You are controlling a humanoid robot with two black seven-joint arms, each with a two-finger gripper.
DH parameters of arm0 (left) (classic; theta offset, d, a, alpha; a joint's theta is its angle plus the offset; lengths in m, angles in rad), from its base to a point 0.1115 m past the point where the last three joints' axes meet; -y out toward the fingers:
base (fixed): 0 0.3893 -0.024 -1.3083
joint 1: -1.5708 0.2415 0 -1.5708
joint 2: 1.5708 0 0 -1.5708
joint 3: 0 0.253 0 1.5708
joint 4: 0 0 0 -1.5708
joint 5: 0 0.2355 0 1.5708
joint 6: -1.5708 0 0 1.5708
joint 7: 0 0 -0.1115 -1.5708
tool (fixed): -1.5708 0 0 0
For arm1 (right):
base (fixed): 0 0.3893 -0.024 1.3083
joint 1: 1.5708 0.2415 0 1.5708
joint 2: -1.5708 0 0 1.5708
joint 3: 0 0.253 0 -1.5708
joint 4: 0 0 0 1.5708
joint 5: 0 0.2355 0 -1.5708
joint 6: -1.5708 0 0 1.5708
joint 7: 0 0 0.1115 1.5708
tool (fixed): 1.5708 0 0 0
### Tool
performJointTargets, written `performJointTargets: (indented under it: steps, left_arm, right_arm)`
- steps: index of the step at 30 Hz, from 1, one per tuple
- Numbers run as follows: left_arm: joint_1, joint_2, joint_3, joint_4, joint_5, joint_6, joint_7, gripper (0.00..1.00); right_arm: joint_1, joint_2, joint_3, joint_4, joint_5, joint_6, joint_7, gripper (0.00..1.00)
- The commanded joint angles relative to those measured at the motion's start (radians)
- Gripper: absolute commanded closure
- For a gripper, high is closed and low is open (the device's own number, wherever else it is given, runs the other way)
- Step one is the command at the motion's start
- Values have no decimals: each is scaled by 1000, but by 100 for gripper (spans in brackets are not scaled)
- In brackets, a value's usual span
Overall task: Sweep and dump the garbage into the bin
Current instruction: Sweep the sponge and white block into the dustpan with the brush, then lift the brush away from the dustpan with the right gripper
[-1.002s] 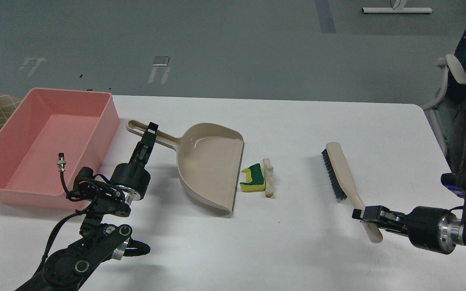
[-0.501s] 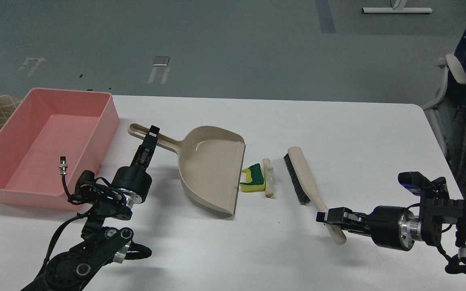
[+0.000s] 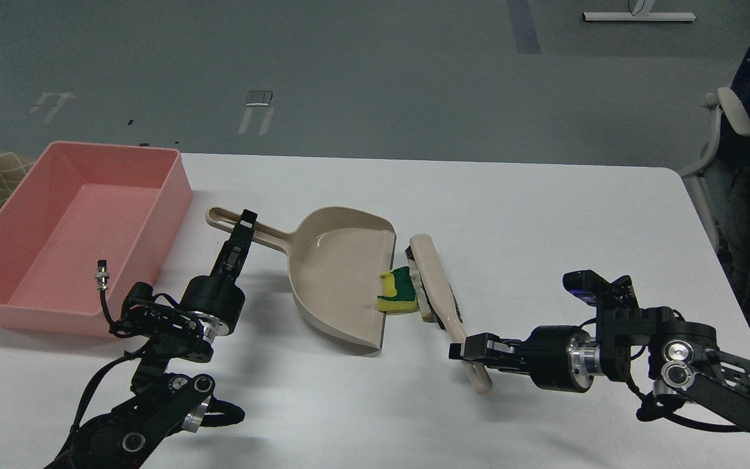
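A large, shallow, rectangular pink plastic bin [image 3: 69, 228] is sitting at the far left of a white table [image 3: 544, 215], partly overhanging the table's left edge.

Just to its right, the left gripper [image 3: 243, 229], black and two-fingered, is closing around the long handle of a beige plastic dustpan [image 3: 336, 273]. The fingers are pinching the handle near its looped end, and the pan's wide open mouth is facing right.

At the mouth of the dustpan, a small yellow sponge piece with a dark green top [image 3: 398, 294] is lying across the pan's lip, partly inside and partly on the table. A pale beige bread-like strip [image 3: 424, 306] is pressing against the sponge's right side, mostly hidden by the brush.

A beige hand brush with black bristles [image 3: 437, 286] is leaning directly against these two scraps, its back facing up and its bristles showing dark along the right edge.

Further right, the right gripper [image 3: 472, 350] is clamping the lower end of the brush handle, its black fingers closed on it, with the arm reaching in from the right edge.
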Motion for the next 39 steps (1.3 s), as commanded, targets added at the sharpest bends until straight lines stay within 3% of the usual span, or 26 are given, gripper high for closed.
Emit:
performJointTargets:
  steps: [1,12,22,28,39]
  left_arm:
    - [-1,0,-1,-1,-2,0,0,100]
    - [1,-3,-1,-1,-10,0,0,100]
    - [1,-6,-5,-1,-53,0,2,100]
    - [-1,-6,-5,1,-148,0,2,100]
    - [-16,-41,-10,-2,-254,0,0,100]
  right_arm:
    - [38,42,-3,-13,1,0,-13,100]
    - [99,148,3,-48,1,0,-25,100]
    - [187,139,43,-60,32,0,-25,100]
    - [251,41,63,-65,81,0,-27,100]
    - [216,-252,109,-86,150,0,-12,100]
